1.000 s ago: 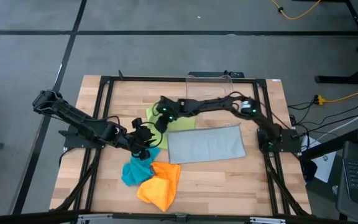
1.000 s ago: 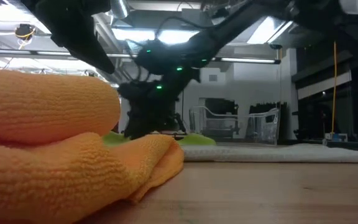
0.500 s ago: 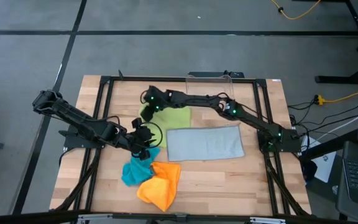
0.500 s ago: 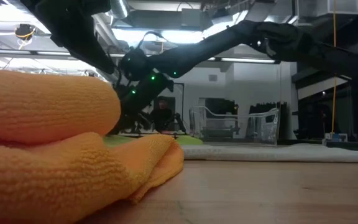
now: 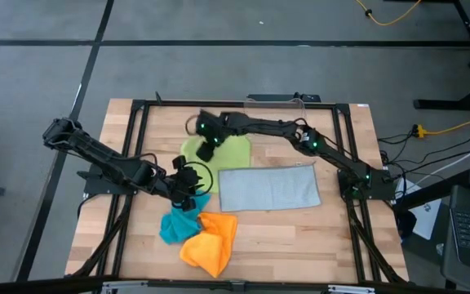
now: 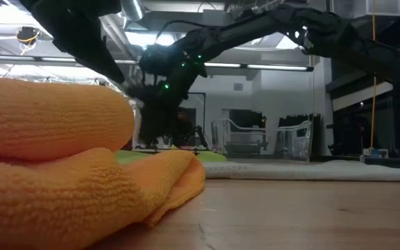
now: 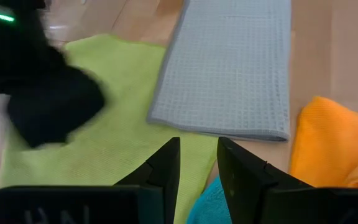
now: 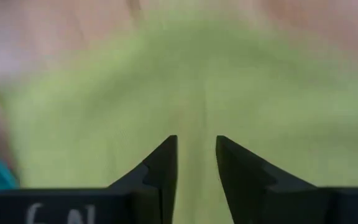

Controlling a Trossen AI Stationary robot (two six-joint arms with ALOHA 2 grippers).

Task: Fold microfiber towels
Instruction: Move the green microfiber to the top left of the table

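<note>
While the grey towel (image 5: 269, 189) is lying folded, the right gripper (image 5: 205, 145) is hovering over the lime towel (image 5: 227, 152), fingers (image 8: 160, 167) slightly apart and empty, apparently lining up a pinch. The left gripper (image 5: 188, 184) is waiting nearby, fingers (image 7: 164, 170) narrowly apart.

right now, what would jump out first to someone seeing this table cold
Probably the right gripper, stretched far across the table and poised over the spread lime green towel, its fingers slightly apart. Next to that lies the light grey towel, folded flat mid-table. The crumpled orange towel and teal blue towel sit near the front edge, by the left gripper.
</note>
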